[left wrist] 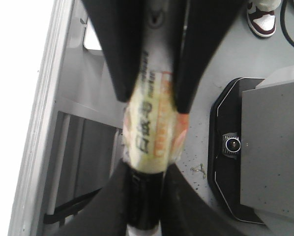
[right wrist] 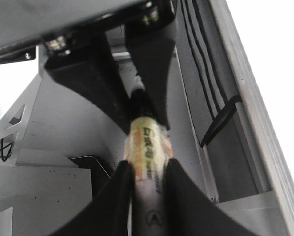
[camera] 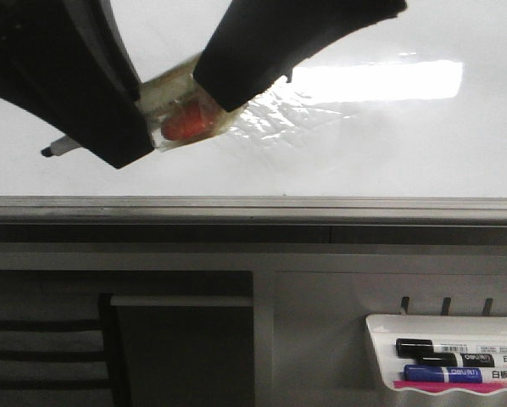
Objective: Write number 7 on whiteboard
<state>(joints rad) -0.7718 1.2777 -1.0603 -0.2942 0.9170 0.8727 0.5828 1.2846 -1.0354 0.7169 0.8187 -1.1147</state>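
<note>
**Marker Held by Both Hands, Board Unmarked**

The marker tip (camera: 50,150) projects leftward past the left hand (left wrist: 144,187), bare and pointing away from both hands. This hand is clenched on the dark end of the marker (camera: 186,125), probably so it can carry the pen alone. The right hand (right wrist: 147,172) grips the grey barrel beyond the taped band, which looks like a transfer or steadying hold. The whiteboard (camera: 389,153) lies behind, across the full width. No number 7 is visible on it; writing is judged not yet begun. Spare pens (camera: 440,373) rest in the tray (camera: 381,326), lower right.
</note>
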